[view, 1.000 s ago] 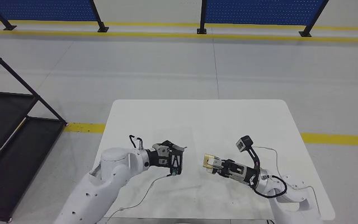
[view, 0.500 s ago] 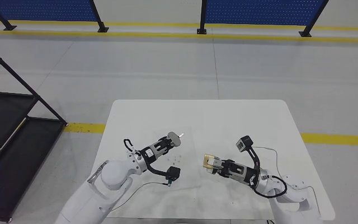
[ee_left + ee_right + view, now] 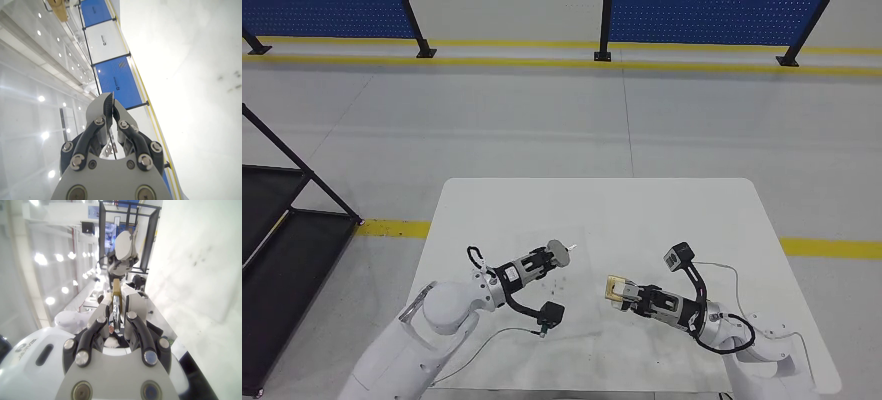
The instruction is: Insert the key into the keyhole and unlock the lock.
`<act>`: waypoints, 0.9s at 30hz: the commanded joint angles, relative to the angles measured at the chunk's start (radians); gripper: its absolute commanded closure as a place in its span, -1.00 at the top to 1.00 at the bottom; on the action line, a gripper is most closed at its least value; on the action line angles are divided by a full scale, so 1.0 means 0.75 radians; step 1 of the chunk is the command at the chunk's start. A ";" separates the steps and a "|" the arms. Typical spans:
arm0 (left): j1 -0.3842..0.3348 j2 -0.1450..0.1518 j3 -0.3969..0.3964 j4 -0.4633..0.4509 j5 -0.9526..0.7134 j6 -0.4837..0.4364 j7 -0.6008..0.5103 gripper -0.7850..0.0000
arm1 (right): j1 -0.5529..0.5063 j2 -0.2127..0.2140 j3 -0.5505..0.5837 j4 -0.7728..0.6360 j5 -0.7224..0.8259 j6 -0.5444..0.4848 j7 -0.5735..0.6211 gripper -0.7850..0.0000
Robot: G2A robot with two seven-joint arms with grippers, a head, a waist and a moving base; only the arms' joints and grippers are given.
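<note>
The white surface carries both arms low over its near half, their claws facing each other and well apart. The right claw is closed on the brass lock, gripping it by the shackle end so that the body points towards the other arm; the right wrist view shows the lock edge-on between the pads, raised off the surface. The left claw sits at about the same height and off to one side of the lock's line, its pads pressed together on a thin flat piece seen edge-on, which appears to be the key; only a sliver pokes beyond the fingertips.

Judged from this, the step in hand is lining up, with both parts picked up and insertion not yet begun. The next move calls for bringing the key's tip level with the lock's free end and square to it, blade turned to match the slot. The keyhole itself cannot be made out, so the blade's angle needs checking before any push
</note>
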 commanded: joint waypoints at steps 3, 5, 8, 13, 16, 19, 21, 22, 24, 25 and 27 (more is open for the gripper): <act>-0.076 0.004 0.010 0.084 -0.032 0.089 0.228 -1.00 | 0.000 0.000 0.000 0.000 0.000 0.000 0.000 -1.00; -0.103 0.000 0.027 0.131 -0.140 0.200 0.348 -1.00 | 0.000 0.000 0.000 0.000 0.000 0.000 0.000 -1.00; -0.156 -0.004 0.041 0.231 -0.262 0.363 0.533 -1.00 | 0.000 0.000 0.000 0.000 0.000 0.000 0.000 -1.00; -0.235 -0.012 0.086 0.354 -0.373 0.490 0.732 -1.00 | 0.000 0.000 0.000 0.000 0.000 0.000 0.000 -1.00; -0.286 -0.014 0.110 0.414 -0.392 0.509 0.848 -1.00 | 0.000 0.000 0.000 0.000 0.000 0.000 0.000 -1.00; -0.325 -0.017 0.131 0.471 -0.428 0.533 0.931 -1.00 | 0.000 0.000 0.000 0.000 0.000 0.000 0.000 -1.00; -0.348 -0.019 0.142 0.507 -0.461 0.544 0.977 -1.00 | 0.000 0.000 0.000 0.000 0.000 0.000 0.000 -1.00; -0.360 -0.020 0.143 0.527 -0.473 0.552 0.996 -1.00 | 0.000 0.000 0.000 0.000 0.000 0.000 0.000 -1.00; -0.383 -0.022 0.154 0.555 -0.509 0.557 1.052 -1.00 | 0.000 0.000 0.000 0.000 0.000 0.000 0.000 -1.00; -0.393 -0.023 0.159 0.568 -0.528 0.563 1.084 -1.00 | 0.000 0.000 0.000 0.000 0.000 0.000 0.000 -1.00; -0.417 -0.024 0.166 0.596 -0.541 0.565 1.121 -1.00 | 0.000 0.000 0.000 0.000 0.000 0.000 0.000 -1.00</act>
